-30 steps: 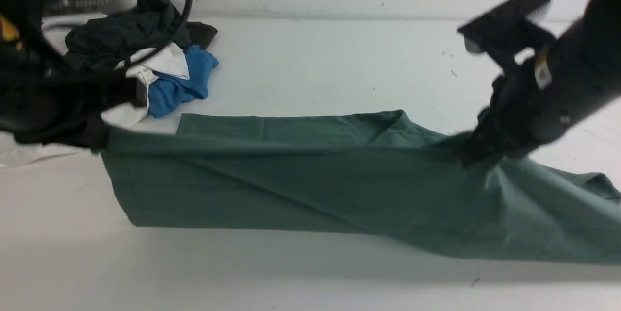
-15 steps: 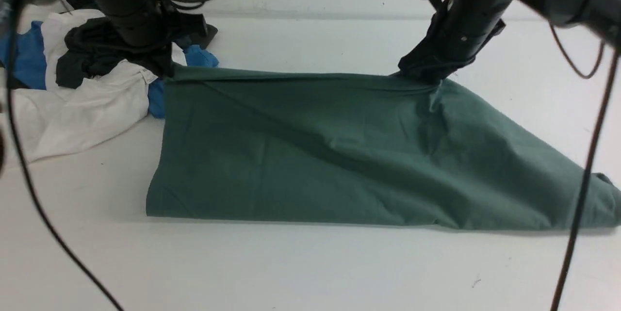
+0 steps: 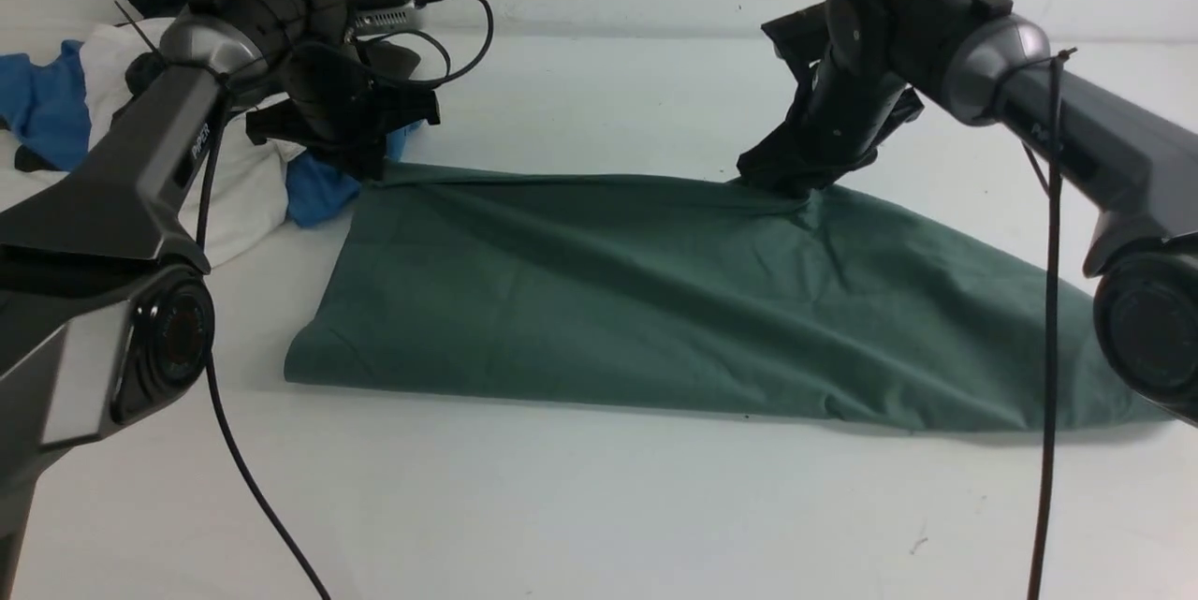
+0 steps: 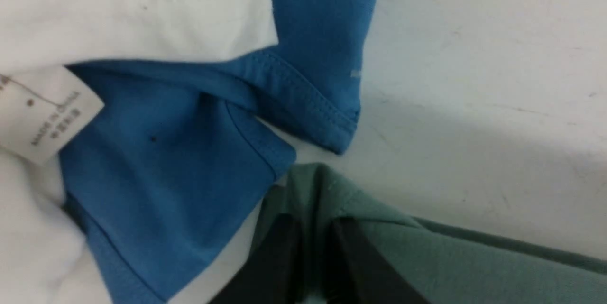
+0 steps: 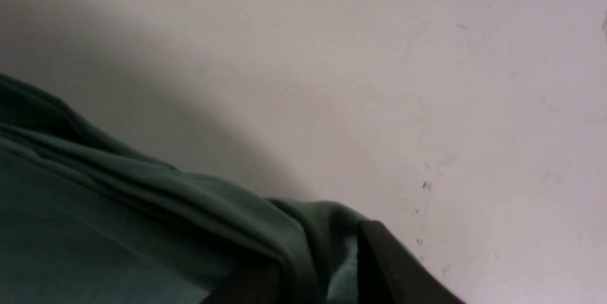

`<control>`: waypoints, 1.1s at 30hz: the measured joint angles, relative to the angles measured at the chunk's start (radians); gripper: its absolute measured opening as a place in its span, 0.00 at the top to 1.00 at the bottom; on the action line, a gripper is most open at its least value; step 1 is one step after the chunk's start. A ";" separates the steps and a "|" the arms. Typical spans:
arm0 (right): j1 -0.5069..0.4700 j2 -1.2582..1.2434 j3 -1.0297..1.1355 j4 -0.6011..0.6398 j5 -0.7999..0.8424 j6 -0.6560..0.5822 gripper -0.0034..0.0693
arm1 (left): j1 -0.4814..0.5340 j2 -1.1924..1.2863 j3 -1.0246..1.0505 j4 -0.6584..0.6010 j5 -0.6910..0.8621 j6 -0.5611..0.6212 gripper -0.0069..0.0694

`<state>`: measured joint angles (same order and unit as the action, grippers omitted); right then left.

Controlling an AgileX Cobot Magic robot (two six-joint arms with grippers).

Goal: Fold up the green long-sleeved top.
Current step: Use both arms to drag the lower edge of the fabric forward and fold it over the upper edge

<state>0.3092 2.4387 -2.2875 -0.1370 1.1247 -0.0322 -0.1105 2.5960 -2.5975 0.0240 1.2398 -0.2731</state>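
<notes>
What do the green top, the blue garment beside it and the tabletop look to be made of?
The green long-sleeved top: soft matte knit, probably cotton; it lies in loose creases with no sheen.
The blue garment: matte jersey-like knit, with a double-stitched hem showing.
The table: hard, smooth white surface, perhaps laminate; it shows small scuffs and specks.

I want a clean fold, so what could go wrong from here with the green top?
Cloth of the green top sits between the fingers of the left gripper and right gripper; pulling away could drag the folded edge. The blue garment lies right beside the left gripper and might get snagged.
</notes>
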 joint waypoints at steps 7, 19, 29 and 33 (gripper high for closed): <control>0.000 0.000 -0.009 -0.006 0.049 0.053 0.41 | 0.004 0.000 0.000 0.023 0.001 0.035 0.48; 0.000 -0.066 -0.102 0.011 0.122 0.053 0.38 | 0.008 -0.160 0.050 -0.087 0.007 0.175 0.63; -0.097 -0.395 0.288 0.024 0.122 0.041 0.63 | -0.025 -0.501 0.746 -0.117 -0.001 0.239 0.91; -0.232 -0.515 0.461 0.079 0.122 0.042 0.84 | -0.065 -0.491 0.879 -0.117 -0.022 0.245 0.91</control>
<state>0.0772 1.9233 -1.8263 -0.0579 1.2470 0.0102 -0.1759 2.1048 -1.7185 -0.0930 1.2177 -0.0281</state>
